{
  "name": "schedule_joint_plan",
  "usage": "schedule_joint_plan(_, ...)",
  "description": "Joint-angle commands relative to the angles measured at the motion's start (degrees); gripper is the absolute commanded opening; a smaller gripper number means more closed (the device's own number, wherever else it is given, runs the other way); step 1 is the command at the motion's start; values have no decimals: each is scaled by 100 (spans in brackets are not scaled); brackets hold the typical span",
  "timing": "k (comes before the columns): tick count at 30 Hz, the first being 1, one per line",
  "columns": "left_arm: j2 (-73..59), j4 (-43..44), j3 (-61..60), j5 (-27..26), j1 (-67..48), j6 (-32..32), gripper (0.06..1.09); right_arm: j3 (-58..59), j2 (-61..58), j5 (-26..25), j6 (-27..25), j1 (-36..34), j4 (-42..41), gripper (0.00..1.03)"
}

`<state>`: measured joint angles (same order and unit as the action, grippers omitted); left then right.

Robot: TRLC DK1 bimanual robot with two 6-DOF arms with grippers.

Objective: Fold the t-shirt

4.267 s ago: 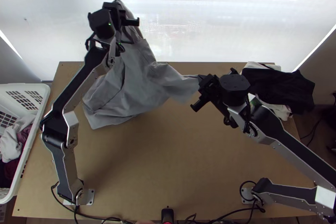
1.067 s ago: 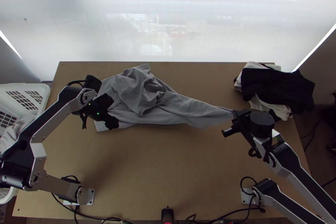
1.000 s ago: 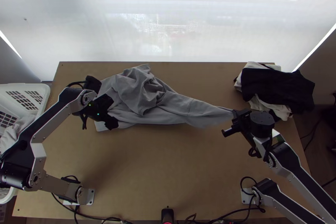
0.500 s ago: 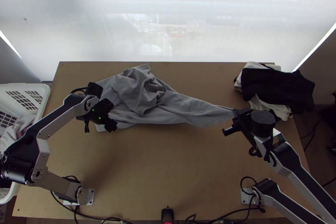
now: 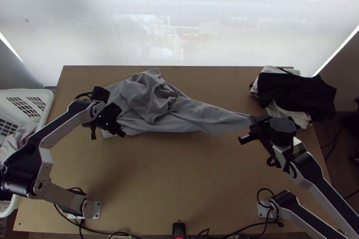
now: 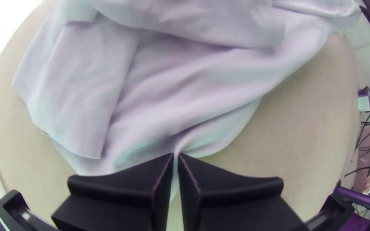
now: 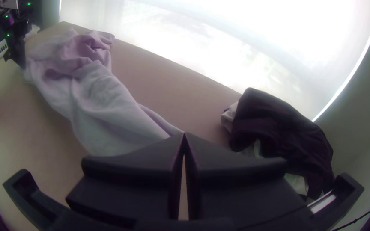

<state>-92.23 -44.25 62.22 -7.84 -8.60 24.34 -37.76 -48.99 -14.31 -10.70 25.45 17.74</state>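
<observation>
Grey t-shirt [image 5: 155,100] on the tabletop [image 5: 179,180], occupying the far half, left of centre and reaching past the middle toward the right. Long axis: runs mostly left to right, slanting a little toward the near edge at its right end. Narrow end points right, toward the right arm; broad end is at the left.

Appearance: not flat. The broad part is bunched, with a crumpled mound of loose folds on top and smoother cloth around it. From the mound the fabric tapers into a drawn-out tongue, long creases following its length and a seam crossing it partway. In the left wrist view a flap with a straight hem lies over the layer beneath, and folds converge on the grip. Front or back: cannot tell.

Left pincer [image 5: 115,121]: at the near left edge of the shirt. Left wrist view: this pincer [image 6: 176,155] is closed on the cloth, a pinched strand passing between the fingertips.

Right pincer [image 5: 252,124]: at the tip of the tongue, right of centre. Right wrist view: pincer [image 7: 184,135] has its fingertips together on the narrow end of the shirt, a thin gap widening behind them.

Surroundings: dark garment [image 5: 296,91] lying over pale cloth [image 5: 305,120] at the far right corner, near the narrow end; white basket [image 5: 22,91] holding clothes beside the left edge.
</observation>
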Motion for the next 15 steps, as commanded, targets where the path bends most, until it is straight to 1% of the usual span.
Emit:
schedule_joint_plan(1,319,-233,748,-25,16,71,11,23,83,-2,6,-14,54,3)
schedule_joint_plan(4,337,-233,1486,-51,-1,27,10,76,109,7,42,-14,54,3)
schedule_joint_plan(8,-6,-40,2295,-51,-72,-70,10,76,100,7,68,-14,54,3)
schedule_joint_plan(15,-1245,575,3183,28,-195,-219,10,93,100,7,68,-93,90,3)
